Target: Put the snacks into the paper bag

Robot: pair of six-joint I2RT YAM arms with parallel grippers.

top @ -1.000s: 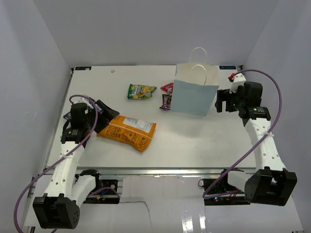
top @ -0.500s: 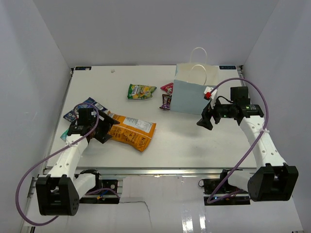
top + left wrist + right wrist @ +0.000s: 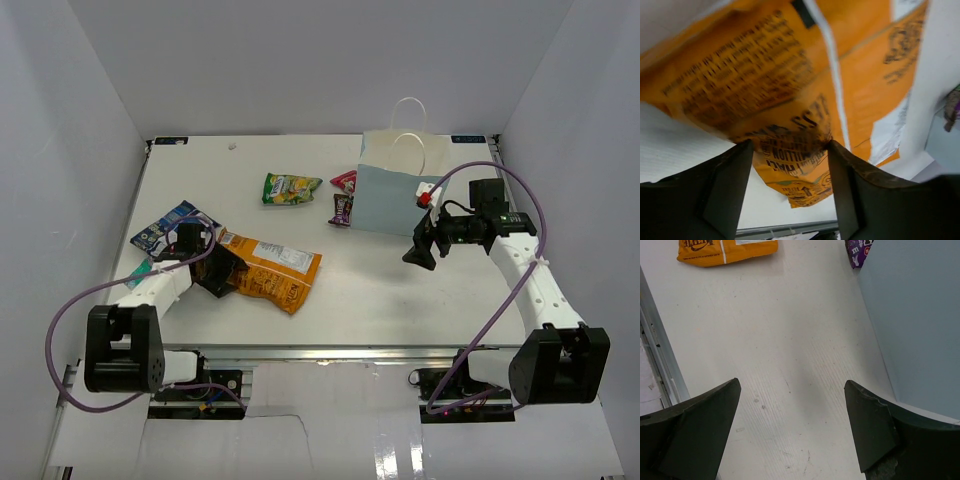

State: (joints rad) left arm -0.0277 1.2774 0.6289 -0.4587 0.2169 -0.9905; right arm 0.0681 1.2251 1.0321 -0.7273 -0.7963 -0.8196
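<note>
Foil at the left end of the orange chip bag (image 3: 275,268) sits between the closing fingers of the left gripper (image 3: 790,145), near left, likely for carrying to the paper bag (image 3: 400,200) far right, where the right gripper (image 3: 791,385) hangs wide open.

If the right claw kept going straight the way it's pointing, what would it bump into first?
The right claw would probably hit bare table first, before the orange chip bag; depth is unclear.
</note>
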